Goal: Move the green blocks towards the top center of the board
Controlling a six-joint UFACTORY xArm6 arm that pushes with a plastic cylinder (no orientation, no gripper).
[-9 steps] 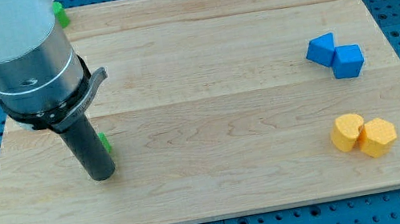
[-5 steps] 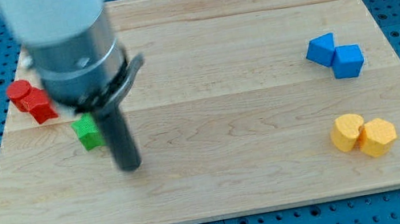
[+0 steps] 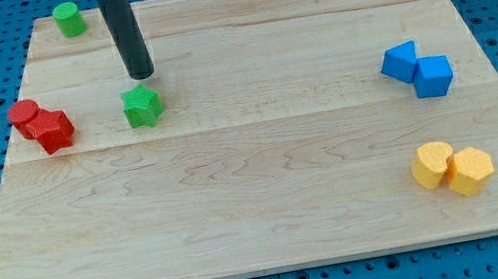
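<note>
While my tip (image 3: pixel 143 75) rests on the wooden bench (image 3: pixel 270 207) near its upper left part, it stands just above the green angular block (image 3: pixel 141 107), close to it, though whether the two touch cannot be told. This arm carries no fingers, only the dark rod, so nothing is held. That green block lies left of the bench's middle line, in the upper half. A second green block, a cylinder (image 3: pixel 69 19), sits near the top left corner, to the upper left of my tip and apart from it. To the left of the angular green block, two red blocks lie touching each other: a red cylinder (image 3: pixel 23 114) and a red angular block (image 3: pixel 55 130) at its lower right. Well apart on the view's right, a blue angular block (image 3: pixel 399 61) touches another blue block (image 3: pixel 434 76) just below and right of it. Lower on the right, an orange half-round block (image 3: pixel 431 165) touches an orange hexagonal block (image 3: pixel 469 171). Bare wood lies between the green blocks and the top centre, with only the rod standing there.
</note>
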